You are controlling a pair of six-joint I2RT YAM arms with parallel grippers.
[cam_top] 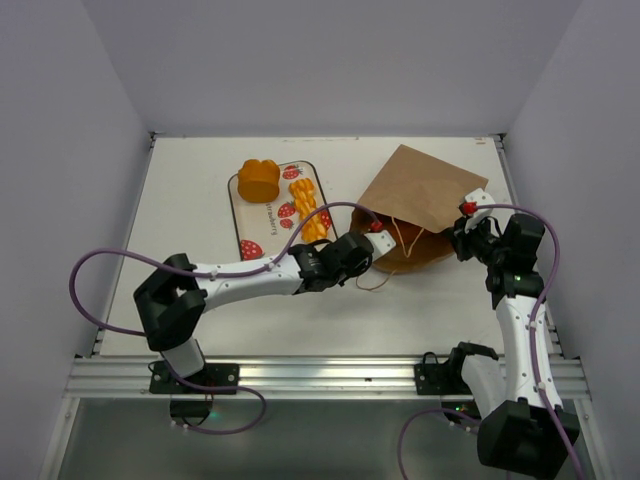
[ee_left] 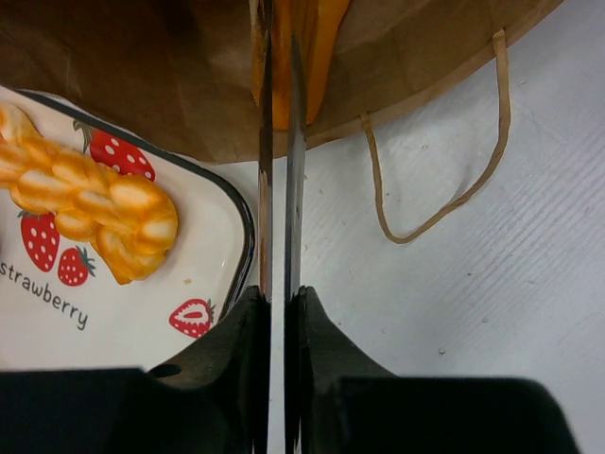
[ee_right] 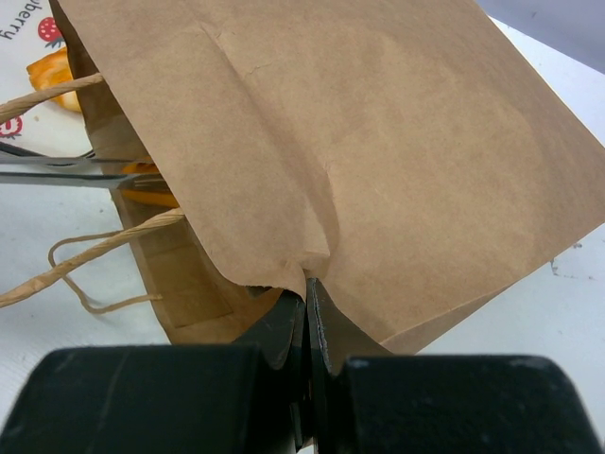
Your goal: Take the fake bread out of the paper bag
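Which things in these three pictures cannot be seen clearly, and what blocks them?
Inside of the brown kraft paper bag: all views, its own upper wall covers it; remaining breads cannot be counted.
Glossy orange bread piece in the silver metal tongs: left wrist view, top edge cuts it off; shape unclear.
Tips of the right end effector: right wrist view, the bag's fold hides them.
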